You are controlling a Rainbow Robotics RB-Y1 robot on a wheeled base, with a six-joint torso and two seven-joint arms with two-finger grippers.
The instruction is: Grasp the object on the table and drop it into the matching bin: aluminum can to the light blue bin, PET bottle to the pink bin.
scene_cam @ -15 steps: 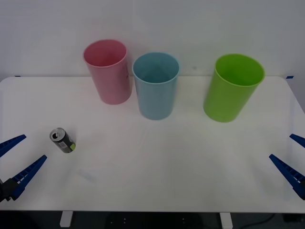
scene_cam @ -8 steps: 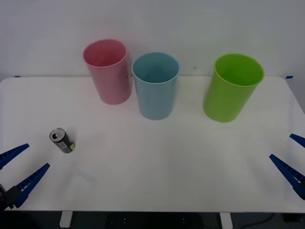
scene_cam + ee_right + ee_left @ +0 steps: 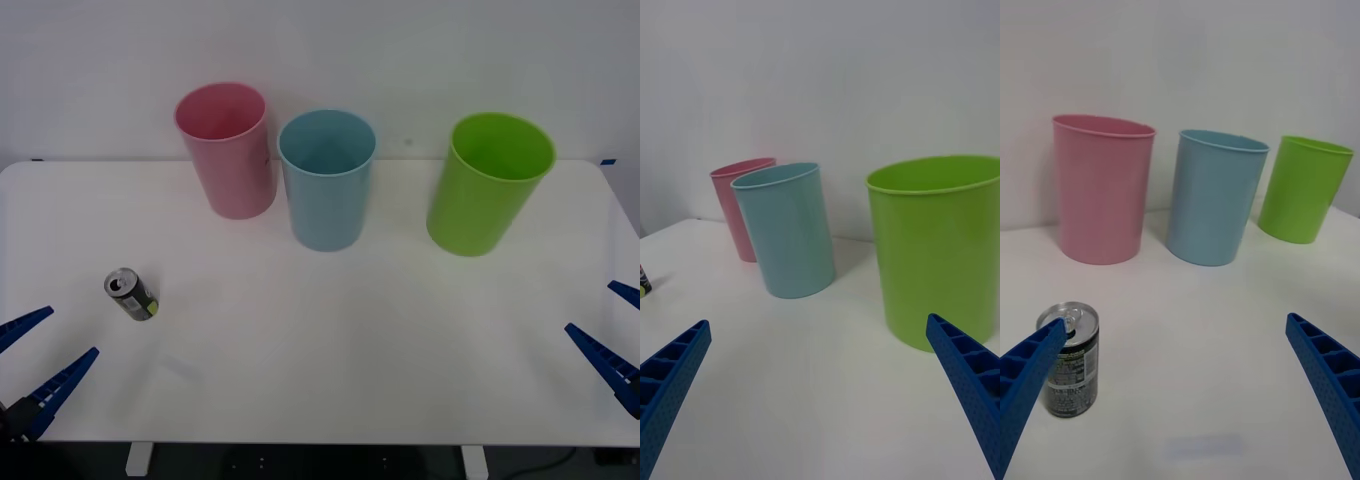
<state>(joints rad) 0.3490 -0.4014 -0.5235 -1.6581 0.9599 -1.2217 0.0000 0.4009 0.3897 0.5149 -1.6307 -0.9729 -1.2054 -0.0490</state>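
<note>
1. The left pincer is being seen slightly farther back toward the near worktop edge than a second ago, fingers spread; the aluminum can is unmoved at its 11 o'clock.
2. The right pincer is being held spread at the right edge.
3. The can's printed label is being shown by the left wrist view, with the pink bin and light blue bin at 12 o'clock beyond.

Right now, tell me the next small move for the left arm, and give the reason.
Probably ease the left claw to the left to line up with the can. The can stands upright on the table, just ahead of the open claw and slightly to its outer side, not yet between the fingers. The right claw waits open at the table's far right, well away from the can.
</note>
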